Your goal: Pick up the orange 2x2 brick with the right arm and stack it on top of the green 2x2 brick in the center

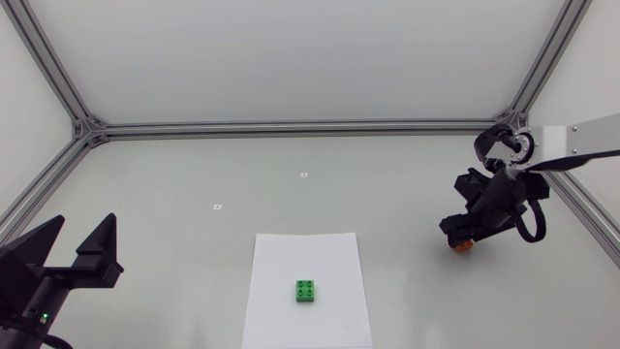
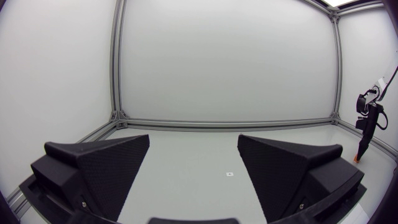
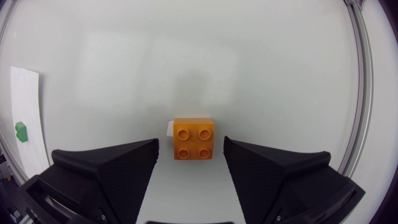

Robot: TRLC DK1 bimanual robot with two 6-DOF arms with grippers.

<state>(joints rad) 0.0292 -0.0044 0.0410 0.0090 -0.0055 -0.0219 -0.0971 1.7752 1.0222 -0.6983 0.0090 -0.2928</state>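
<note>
Orange and hard, the little plastic 2x2 brick [image 3: 194,140] sits on the grey counter [image 3: 261,74], well apart from the green plastic 2x2 brick [image 1: 307,291], in line with the gap of the black right tool [image 3: 191,148], whose fingers stand wide apart and touch nothing; it looks light, stiff and a bit slippery, so pinch its flat sides.

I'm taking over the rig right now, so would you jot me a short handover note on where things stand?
Left gripper: open, empty, at the table's left side.
Right gripper: open, one finger on either side of the orange brick, neither touching it.
Orange brick: on the table at the right, not yet gripped.
Green brick: on the white sheet in the centre, nothing on it.
Done: right arm is lined up on the orange brick.
Left: close, lift, carry over, stack on the green brick.
</note>
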